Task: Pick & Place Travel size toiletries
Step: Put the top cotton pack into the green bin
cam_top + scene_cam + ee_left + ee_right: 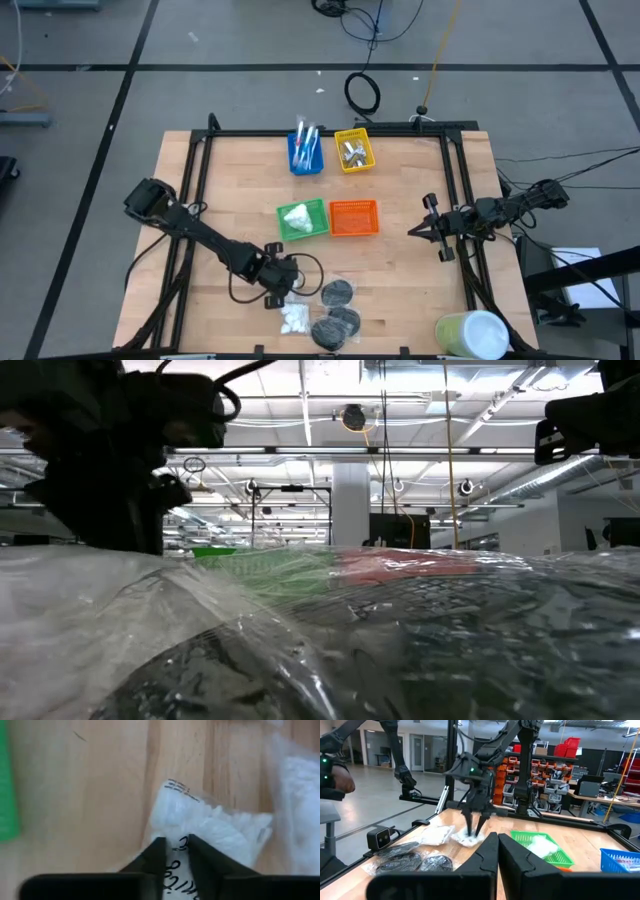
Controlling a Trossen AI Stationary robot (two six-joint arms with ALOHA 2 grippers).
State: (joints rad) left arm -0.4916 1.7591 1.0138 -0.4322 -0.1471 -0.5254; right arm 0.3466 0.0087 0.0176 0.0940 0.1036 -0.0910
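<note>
Our left tool [173,851] is down near the front edge of the wooden table [230,180], with its two dark fingers [156,851] pinching a white puffy packet in clear crinkly plastic [210,822]. The fingers are sitting close together with a fold of the packet between them. A second white packet [436,835] is lying just beside it, and the bagged black round discs [337,293] are lying near both.

We think we are picking this packet up to carry it to the green plastic bin [303,219], where more white puffy stuff is already lying. To do it well, we should squeeze gently but firmly, since the plastic is slippery. We should lift straight up, so the packet beside it is not dragged along.

Our right tool [497,851] is waiting above the right side of the table, its fingers pressed together and holding nothing.

There is dark handwriting on the packet, but we cannot read it.
</note>
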